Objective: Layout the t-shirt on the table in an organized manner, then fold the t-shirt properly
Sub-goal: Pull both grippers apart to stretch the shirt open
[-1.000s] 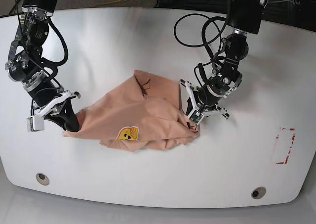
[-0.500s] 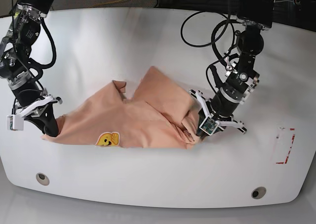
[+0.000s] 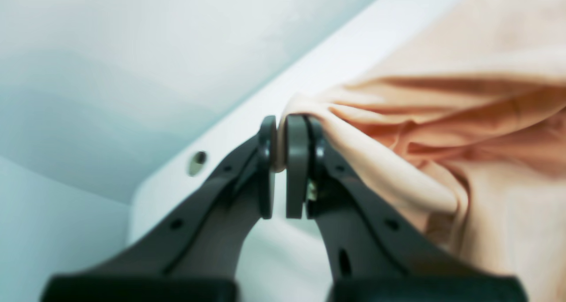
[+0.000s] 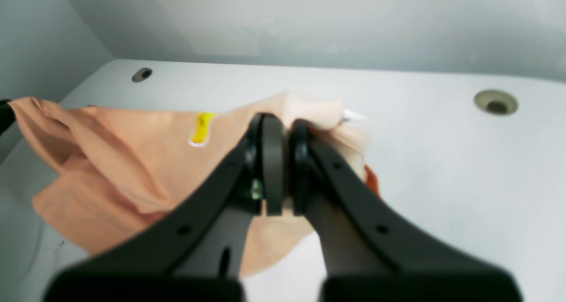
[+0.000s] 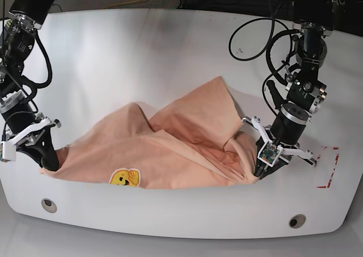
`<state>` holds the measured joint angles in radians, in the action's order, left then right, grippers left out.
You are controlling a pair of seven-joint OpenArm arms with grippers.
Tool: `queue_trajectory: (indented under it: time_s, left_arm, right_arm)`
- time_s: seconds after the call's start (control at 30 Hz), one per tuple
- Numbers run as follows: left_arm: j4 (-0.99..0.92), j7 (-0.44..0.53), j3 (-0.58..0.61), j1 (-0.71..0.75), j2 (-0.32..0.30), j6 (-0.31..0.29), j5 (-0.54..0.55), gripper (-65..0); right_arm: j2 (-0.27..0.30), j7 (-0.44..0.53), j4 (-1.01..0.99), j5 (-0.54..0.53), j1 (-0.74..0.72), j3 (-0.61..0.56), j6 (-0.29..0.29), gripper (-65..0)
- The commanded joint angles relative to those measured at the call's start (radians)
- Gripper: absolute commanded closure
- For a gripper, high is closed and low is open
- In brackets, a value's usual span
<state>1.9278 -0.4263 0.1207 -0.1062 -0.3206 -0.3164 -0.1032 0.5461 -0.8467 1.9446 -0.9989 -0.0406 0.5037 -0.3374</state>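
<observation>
The peach-pink t-shirt (image 5: 170, 143) hangs stretched and wrinkled between my two arms over the white table (image 5: 142, 53), with its yellow emoji print (image 5: 125, 178) near the front edge. My left gripper (image 5: 260, 173) is shut on the shirt's right end; in the left wrist view the cloth (image 3: 398, 129) is pinched between its pads (image 3: 278, 125). My right gripper (image 5: 52, 165) is shut on the shirt's left end; in the right wrist view the fabric (image 4: 124, 143) is clamped in its fingers (image 4: 279, 129).
Two round grommet holes (image 5: 49, 205) (image 5: 295, 220) sit near the table's front edge. A red rectangle outline (image 5: 328, 167) is marked at the right, close beside the left arm. Black cables (image 5: 255, 36) loop at the back right.
Both arms have moved apart and toward the front edge, pulling the bunched shirt wider. The emoji print has shifted left and forward.
</observation>
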Motion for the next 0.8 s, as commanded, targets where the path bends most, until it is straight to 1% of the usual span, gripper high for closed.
queue_trajectory:
  time_s: [0.0,0.23,0.4,0.43,0.6,0.77]
  left_arm:
    - [0.020,0.028,-0.009,-0.040,-0.039,0.009,0.007,-2.6]
    - [0.020,0.028,-0.019,-0.092,-0.105,0.009,0.007,-2.7]
    - [0.020,0.028,-0.019,-0.151,-0.139,0.009,0.007,-2.9]
    - [0.020,0.028,-0.019,-0.169,-0.150,0.009,0.007,-2.9]
    - [0.014,0.028,-0.019,-0.237,-0.171,0.009,0.006,-2.9]
    - [0.012,0.016,-0.019,-0.298,-0.183,0.007,0.004,-3.0]
  right_arm:
    - [0.042,0.036,0.012,-0.018,-0.041,0.008,-0.001,0.0]
    - [0.084,0.036,0.012,-0.019,-0.101,0.008,-0.001,0.0]
    - [0.087,0.036,0.011,-0.033,-0.146,0.006,-0.001,0.0]
    - [0.101,0.034,0.011,-0.038,-0.155,0.006,-0.001,0.0]
    - [0.137,0.034,-0.009,-0.041,-0.192,0.000,-0.001,0.0]
    - [0.153,0.033,-0.050,-0.041,-0.242,-0.001,-0.002,0.0]
